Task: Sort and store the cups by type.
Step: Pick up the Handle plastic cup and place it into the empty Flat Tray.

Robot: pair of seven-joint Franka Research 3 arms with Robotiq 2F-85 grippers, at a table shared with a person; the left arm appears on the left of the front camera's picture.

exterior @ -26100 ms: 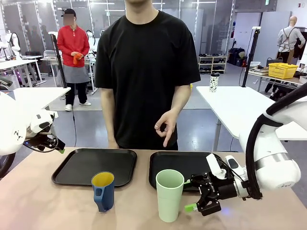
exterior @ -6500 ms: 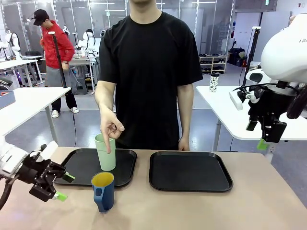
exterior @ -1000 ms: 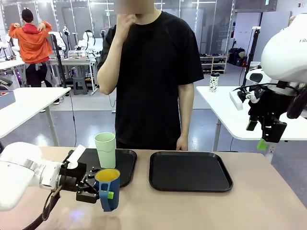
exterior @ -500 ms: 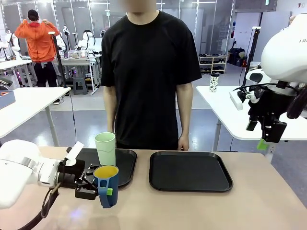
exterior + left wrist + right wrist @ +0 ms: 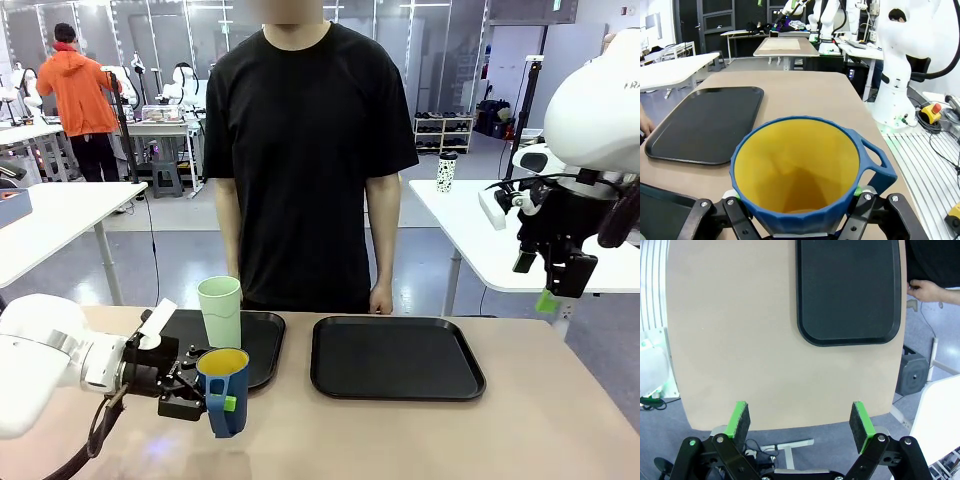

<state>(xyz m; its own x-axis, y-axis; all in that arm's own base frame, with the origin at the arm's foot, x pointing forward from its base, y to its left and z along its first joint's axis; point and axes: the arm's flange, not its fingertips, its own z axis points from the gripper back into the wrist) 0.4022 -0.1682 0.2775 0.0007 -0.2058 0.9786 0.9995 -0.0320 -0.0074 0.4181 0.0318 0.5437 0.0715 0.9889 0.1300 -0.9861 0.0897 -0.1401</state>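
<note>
My left gripper (image 5: pixel 205 398) is shut on the dark blue mug (image 5: pixel 224 392), which has a yellow inside, and holds it upright low over the table in front of the left tray (image 5: pixel 262 350). In the left wrist view the mug (image 5: pixel 800 170) sits between the fingers of my left gripper (image 5: pixel 797 212), its handle to the picture's right. The mint-green tumbler (image 5: pixel 220 312) stands upright on the left tray's far side. My right gripper (image 5: pixel 550 285) hangs open high above the table's right end; in its own view my right gripper (image 5: pixel 800 421) holds nothing.
An empty black right tray (image 5: pixel 395 357) lies right of the left one, and it also appears as the tray (image 5: pixel 847 290) and the tray (image 5: pixel 705 125). A person stands at the far edge, one hand (image 5: pixel 925 290) near the table. A small spotted cup (image 5: pixel 446 172) stands on a far table.
The person's raised hand has come down to the side. My left gripper has moved across to the mug, and the mug has barely shifted. The right arm has moved up and sideways.
</note>
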